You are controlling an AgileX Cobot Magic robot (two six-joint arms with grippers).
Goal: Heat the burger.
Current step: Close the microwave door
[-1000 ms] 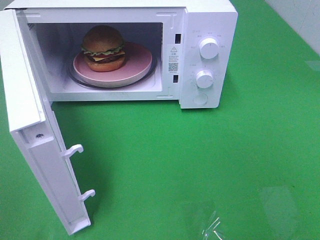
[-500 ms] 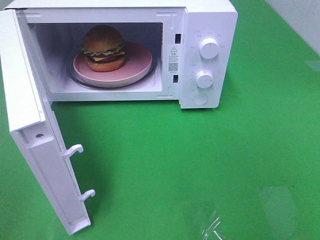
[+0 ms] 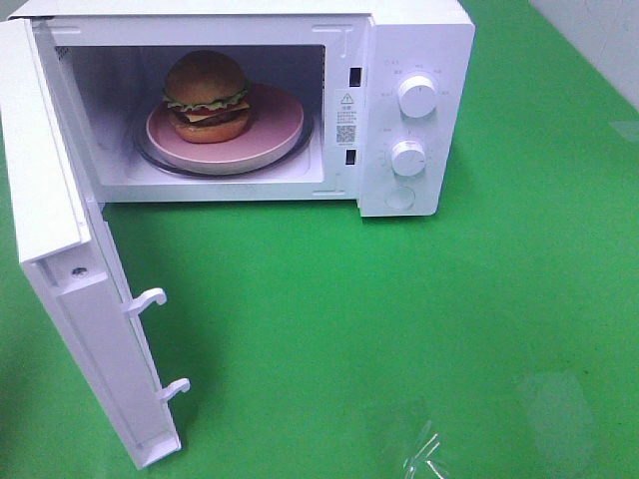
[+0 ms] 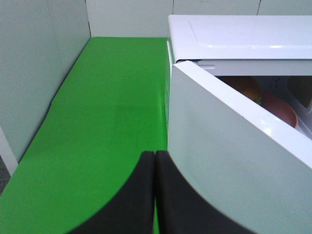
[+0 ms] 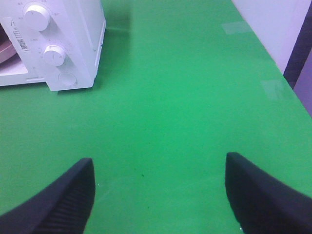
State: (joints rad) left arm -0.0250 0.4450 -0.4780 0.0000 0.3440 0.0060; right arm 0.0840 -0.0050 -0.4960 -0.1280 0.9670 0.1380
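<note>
Gaping right gripper [image 5: 158, 163]: jaws spread wide, nothing between them; in front of the microwave [image 3: 419, 40], off its knob side; idle, little hazard.
Left gripper [image 4: 155, 158]: fingers pressed together, empty; close beside the outer face of the microwave's open door [image 4: 219, 146], contact unclear.
Door: swung wide from the microwave's hinge side, latch hooks [image 3: 150, 297] exposed; probably next to be pushed closed.
Door risk: glancing off the smooth panel from a shallow push; shoving the whole microwave across the green mat [image 3: 399, 319], or a rebound unlatched, from too much force.
Burger [image 3: 207, 95]: inside the microwave's cavity, on the pink plate [image 3: 275, 125], toward the hinge side; liable to jolt from a slam.
Upper knob [image 3: 416, 96], lower knob [image 3: 408, 158]: on the microwave's front panel; pointless to turn before a latched door.
</note>
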